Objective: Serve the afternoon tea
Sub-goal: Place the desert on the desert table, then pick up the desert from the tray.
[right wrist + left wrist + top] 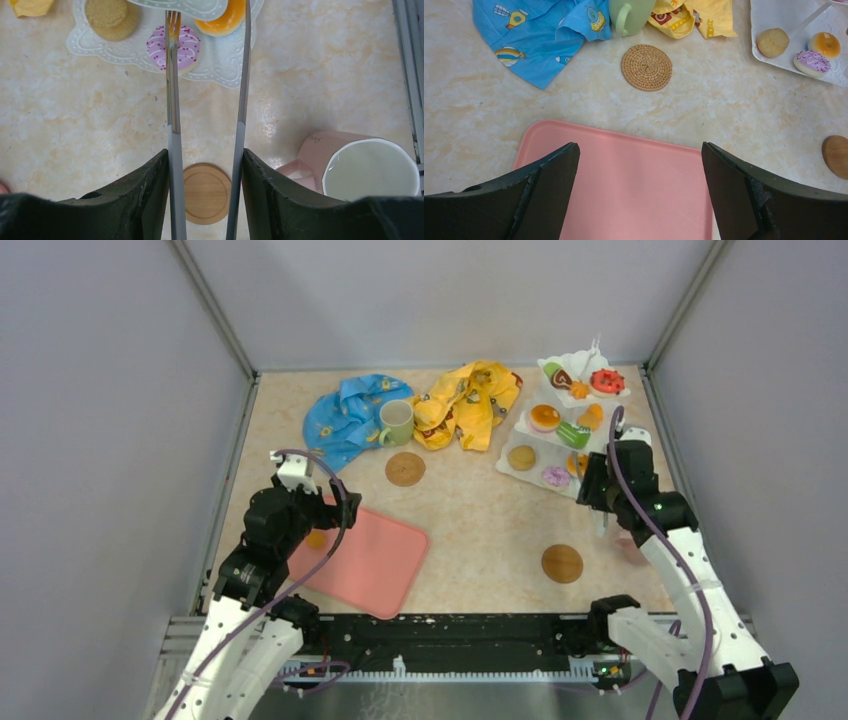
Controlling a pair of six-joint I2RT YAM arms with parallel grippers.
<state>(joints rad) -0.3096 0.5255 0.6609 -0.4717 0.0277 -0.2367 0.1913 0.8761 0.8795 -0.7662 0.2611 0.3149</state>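
While the left gripper [639, 147] hangs wide open over the pink tray [634, 190], the right gripper [205, 155] is clamped onto a pair of metal tongs [171, 100]. The tong tips reach out over the pink frosted donut [187, 50] on the bottom tier of the white stand [220, 67], on the far side of the claw (can't tell if they actually touch it). A wooden coaster [207, 192] lies on the table below the right fingers, with a pinkish mug [370, 172] just to its right. The woven coaster [646, 67] sits beyond the tray. The green mug [631, 15] is farther still, between the blue cloth [539, 40] and yellow cloth [704, 15].
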